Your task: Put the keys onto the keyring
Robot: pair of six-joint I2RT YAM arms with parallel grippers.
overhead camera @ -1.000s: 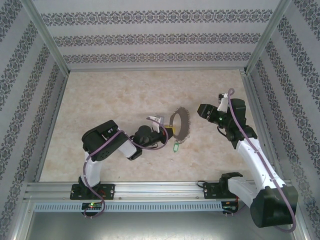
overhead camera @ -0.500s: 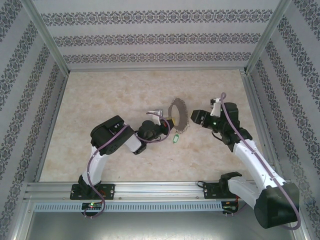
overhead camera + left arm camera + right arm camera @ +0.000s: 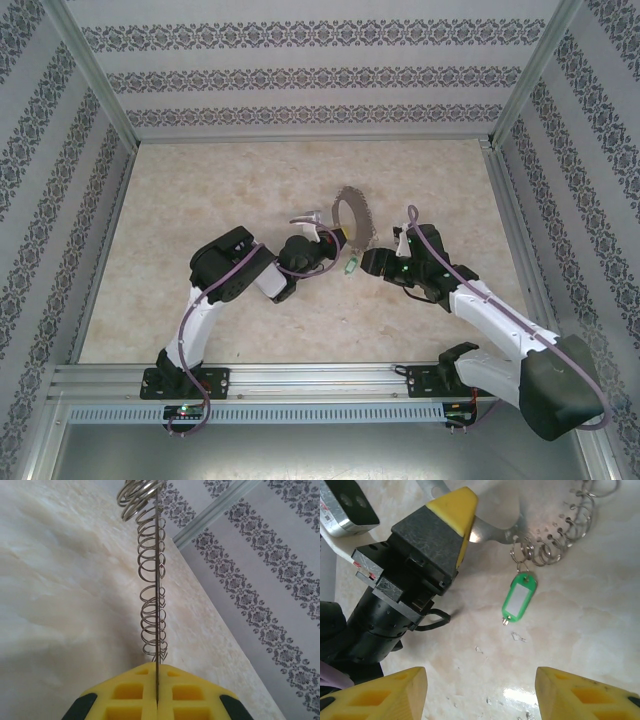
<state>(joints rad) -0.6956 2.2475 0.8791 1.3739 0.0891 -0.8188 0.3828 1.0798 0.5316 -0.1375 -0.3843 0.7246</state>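
Grey-patterned wallpaper walls [image 3: 300,70] and an aluminium frame [image 3: 95,75] close the cell, and below them lies a beige, marble-looking table [image 3: 200,200].

From the top view, the left arm [image 3: 225,280] with its white and black links reaches toward two o'clock. The right arm [image 3: 490,320] reaches toward ten o'clock, so both meet near the middle of the table.

The left gripper [image 3: 335,240] has its yellow fingers pressed together on the thin silvery metal keyring edged with many small wire rings [image 3: 366,225]. This keyring stands up at one o'clock from the gripper. In the left wrist view the keyring [image 3: 156,580] is seen edge-on, as a straight line that rises from between the closed fingertips of the gripper [image 3: 156,690].

The right gripper [image 3: 372,262] is at four o'clock from the left one, with its fingers well apart and nothing between them. In the right wrist view its two yellow tips [image 3: 481,692] point at the tiny key with a bright green plastic head [image 3: 519,596]. This key hangs at six o'clock below the keyring [image 3: 535,527], and its top meets one of the small rings [image 3: 522,560]. In the top view the key [image 3: 349,265] lies between the two grippers.
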